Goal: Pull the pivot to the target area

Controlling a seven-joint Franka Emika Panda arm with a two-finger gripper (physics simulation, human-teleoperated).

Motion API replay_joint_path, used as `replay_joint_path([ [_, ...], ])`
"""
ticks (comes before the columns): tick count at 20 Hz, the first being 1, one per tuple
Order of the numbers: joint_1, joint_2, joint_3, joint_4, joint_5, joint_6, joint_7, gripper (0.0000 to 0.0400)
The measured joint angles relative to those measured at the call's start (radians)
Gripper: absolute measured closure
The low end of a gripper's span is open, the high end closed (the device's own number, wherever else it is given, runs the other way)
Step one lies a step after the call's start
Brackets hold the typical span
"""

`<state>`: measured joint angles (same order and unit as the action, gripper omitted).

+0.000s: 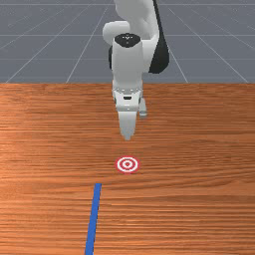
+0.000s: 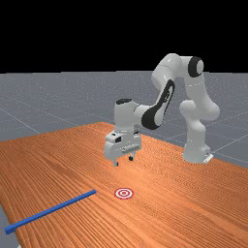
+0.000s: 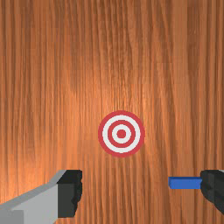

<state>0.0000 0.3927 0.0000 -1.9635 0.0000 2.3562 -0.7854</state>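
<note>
And look, black backdrop at the far view's twelve o'clock, grey gridded floor beneath, orange-brown wooden table spreading down to six, warm light glowing on its grain!

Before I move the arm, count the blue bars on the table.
1. The blue bar lies nearer the front camera than the red-and-white bullseye target, off toward the front view's left.

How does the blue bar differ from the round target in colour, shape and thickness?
The blue bar is one plain colour, while the round target has red and white rings. The bar is long, narrow and straight; the target is a small circle. The bar shows some thickness, whereas the target looks flat. Both lie on the wooden table.
</note>
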Motion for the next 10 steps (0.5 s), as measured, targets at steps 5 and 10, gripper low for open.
replay_joint_path([
  [5, 0.000, -0.077, 0.000, 0.467, 0.001, -0.573, 0.000, 0.0367],
  [10, -0.009, -0.037, 0.012, 0.533, -0.008, -0.607, -0.109, 0.0030],
])
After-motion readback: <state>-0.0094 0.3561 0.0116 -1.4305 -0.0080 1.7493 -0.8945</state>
